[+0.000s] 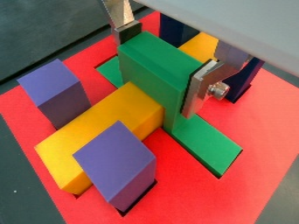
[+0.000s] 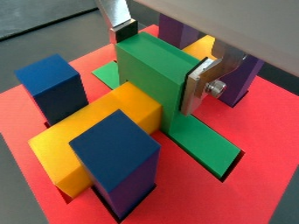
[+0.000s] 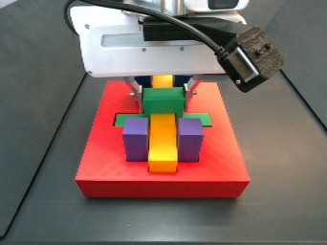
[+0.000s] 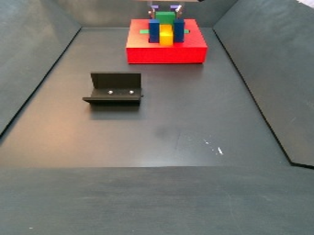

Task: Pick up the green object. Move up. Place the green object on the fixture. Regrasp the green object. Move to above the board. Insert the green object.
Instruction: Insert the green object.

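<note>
The green object [image 1: 158,74] [image 2: 152,74] sits in the recess of the red board [image 1: 24,105] [image 2: 17,109], its raised middle upright and its low arms lying flat in the slot across the yellow bar [image 1: 100,131]. My gripper [image 1: 163,63] [image 2: 160,61] straddles the raised middle, one pad on each of two opposite faces, shut on it. In a side view the green object [image 3: 161,97] shows just below the gripper [image 3: 163,91], at the middle of the board [image 3: 160,182]. The fixture [image 4: 113,90] stands bare on the floor, well away from the board [image 4: 166,55].
Two purple blocks [image 3: 133,139] [image 3: 192,137] flank the yellow bar [image 3: 163,139]. A blue block [image 2: 52,83] and another [image 2: 114,149] stand beside the bar. The wrist camera housing and its cable [image 3: 250,57] hang over the board. Dark walls enclose the floor [image 4: 172,138].
</note>
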You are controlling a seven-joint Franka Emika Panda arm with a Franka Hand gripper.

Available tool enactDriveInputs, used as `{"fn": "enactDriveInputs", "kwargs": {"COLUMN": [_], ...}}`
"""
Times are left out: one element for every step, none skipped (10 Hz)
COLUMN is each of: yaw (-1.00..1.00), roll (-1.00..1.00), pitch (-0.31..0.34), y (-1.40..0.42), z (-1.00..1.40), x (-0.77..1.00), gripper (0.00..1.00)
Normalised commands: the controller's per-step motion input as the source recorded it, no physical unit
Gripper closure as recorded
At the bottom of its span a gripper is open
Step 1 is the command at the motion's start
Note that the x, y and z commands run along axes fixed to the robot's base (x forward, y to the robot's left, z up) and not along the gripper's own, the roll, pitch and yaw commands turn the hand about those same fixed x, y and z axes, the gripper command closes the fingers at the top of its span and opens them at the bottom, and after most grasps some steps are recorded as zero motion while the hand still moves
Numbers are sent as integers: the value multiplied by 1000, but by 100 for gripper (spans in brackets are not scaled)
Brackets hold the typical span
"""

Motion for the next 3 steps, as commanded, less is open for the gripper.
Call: {"fn": "enactDriveInputs", "kwargs": {"yaw": [0, 0, 0], "roll": [13, 7, 53], "pitch": [0, 0, 0], "y": [0, 0, 3], "z": [0, 0, 0], "x": [0, 0, 0], "gripper": [100, 100, 100]}}
